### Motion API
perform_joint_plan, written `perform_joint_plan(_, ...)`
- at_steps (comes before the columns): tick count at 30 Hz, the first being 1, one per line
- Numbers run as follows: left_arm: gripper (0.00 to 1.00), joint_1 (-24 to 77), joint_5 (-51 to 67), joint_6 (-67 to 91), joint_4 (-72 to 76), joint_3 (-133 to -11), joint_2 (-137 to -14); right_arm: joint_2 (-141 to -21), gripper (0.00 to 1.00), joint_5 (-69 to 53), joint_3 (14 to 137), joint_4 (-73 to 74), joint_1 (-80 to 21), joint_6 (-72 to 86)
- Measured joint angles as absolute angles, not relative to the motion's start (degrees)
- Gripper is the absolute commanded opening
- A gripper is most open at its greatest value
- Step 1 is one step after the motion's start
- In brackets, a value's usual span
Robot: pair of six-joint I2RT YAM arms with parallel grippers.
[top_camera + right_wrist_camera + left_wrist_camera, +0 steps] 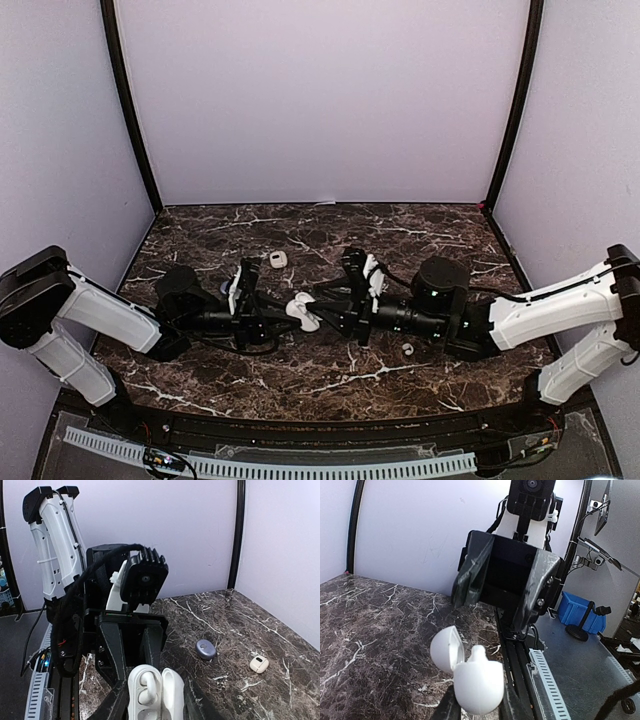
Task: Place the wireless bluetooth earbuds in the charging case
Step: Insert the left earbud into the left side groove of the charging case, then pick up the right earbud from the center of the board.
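Observation:
My left gripper [283,320] is shut on the white charging case [303,312], held above the table's middle with its lid [447,649] swung open. One white earbud [150,680] lies in the case's tray, and its tip [479,654] pokes above the rim in the left wrist view. My right gripper [328,318] faces the case from the right, its fingers [470,577] spread apart with nothing between them. A pale box [278,259] lies on the marble behind the left gripper. Another small white earbud [407,349] lies near the right arm.
A small grey-blue oval object [205,649] rests on the marble table [330,385] near the pale box [259,664]. Both forearms meet over the table's middle. Purple walls close off the back and sides.

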State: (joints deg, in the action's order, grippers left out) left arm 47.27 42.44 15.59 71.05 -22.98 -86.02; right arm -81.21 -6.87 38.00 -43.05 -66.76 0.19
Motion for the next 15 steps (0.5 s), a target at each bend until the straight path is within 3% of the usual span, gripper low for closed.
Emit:
perform_joint_plan(10, 0.15, 47.27, 42.41, 15.51, 71.11, -22.74, -86.02, -74.13, 0.35, -3.92, 37.17, -38.04, -66.24, 0.82)
perform_joint_plan(15, 0.15, 47.27, 41.82, 14.83, 70.98, -22.39, -85.89, -72.47, 0.31, -1.32, 37.19, -28.8, -64.69, 2.9)
